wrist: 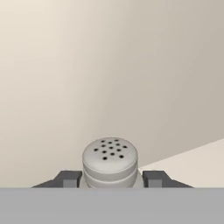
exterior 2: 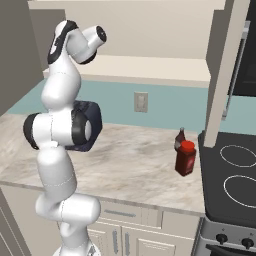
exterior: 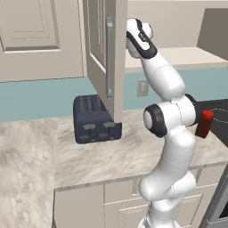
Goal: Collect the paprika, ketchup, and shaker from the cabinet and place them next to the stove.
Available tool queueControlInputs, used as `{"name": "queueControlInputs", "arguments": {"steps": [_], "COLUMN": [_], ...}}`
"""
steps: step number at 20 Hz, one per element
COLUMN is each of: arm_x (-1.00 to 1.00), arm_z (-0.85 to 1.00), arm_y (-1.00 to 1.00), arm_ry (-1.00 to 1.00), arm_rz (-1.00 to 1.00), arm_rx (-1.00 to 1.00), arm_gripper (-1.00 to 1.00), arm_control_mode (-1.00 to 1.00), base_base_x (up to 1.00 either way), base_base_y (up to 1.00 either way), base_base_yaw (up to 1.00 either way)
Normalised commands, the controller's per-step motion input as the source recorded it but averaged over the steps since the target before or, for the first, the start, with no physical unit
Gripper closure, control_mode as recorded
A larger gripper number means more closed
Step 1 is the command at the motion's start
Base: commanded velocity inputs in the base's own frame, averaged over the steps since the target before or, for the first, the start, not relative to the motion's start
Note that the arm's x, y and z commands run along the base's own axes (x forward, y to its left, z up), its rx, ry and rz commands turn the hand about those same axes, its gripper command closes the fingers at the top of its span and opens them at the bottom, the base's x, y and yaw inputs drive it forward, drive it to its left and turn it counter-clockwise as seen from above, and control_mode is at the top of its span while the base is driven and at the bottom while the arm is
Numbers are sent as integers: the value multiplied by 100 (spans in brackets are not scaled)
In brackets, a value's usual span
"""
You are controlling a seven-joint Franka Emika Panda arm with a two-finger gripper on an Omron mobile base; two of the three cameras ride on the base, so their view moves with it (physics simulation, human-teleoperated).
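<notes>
white arm links rise from the lower right of the left base view, and the arm (exterior: 167, 133) reaches up behind the open cabinet door (exterior: 104, 58), whose long silver handle (exterior: 109, 58) hangs vertical. below the door a dark blue-grey toaster (exterior: 95, 119) sits on the marbled counter (exterior: 89, 156). a red paprika jar (exterior: 204, 124) stands on the counter, partly hidden by the arm's elbow, just beside the black stove (exterior: 220, 118).

from the right base view the arm stands at the left, its wrist up at the cream cabinet shelf (exterior 2: 150, 67). the paprika jar (exterior 2: 185, 158) stands upright on the counter (exterior 2: 125, 160) just left of the stove (exterior 2: 232, 175). a smaller dark bottle (exterior 2: 180, 137), maybe the ketchup, stands right behind it.

in the hand view a pale grey shaker (wrist: 110, 162) with a domed, holed top stands between the two dark fingertips (wrist: 68, 178). the gripper (wrist: 110, 179) is clamped on the shaker's sides, one finger touching each side. behind it are the beige cabinet wall (wrist: 109, 65) and a cream strip of shelf (wrist: 192, 164).
</notes>
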Motion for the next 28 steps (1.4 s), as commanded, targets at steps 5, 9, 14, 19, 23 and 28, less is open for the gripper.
{"name": "queueControlInputs", "arguments": {"steps": [5, 9, 14, 19, 23, 28], "arm_x": [-8, -29, -48, -60, -66, -85], "arm_z": [0, 0, -4, -11, -4, 0], "arm_y": [3, 0, -7, -34, -40, -47], "arm_ry": [0, -3, -6, -10, -12, -17], "arm_rz": [2, 1, 2, 5, 5, 3], "arm_rx": [0, 0, 1, 5, 6, 4], "arm_gripper": [100, 100, 100, 100, 100, 100], "arm_control_mode": [-100, -100, -100, -100, -100, -100], "base_base_x": [0, 0, 0, 0, 0, 0], "base_base_y": [0, 0, 0, 0, 0, 0], "base_base_yaw": [0, 0, 0, 0, 0, 0]}}
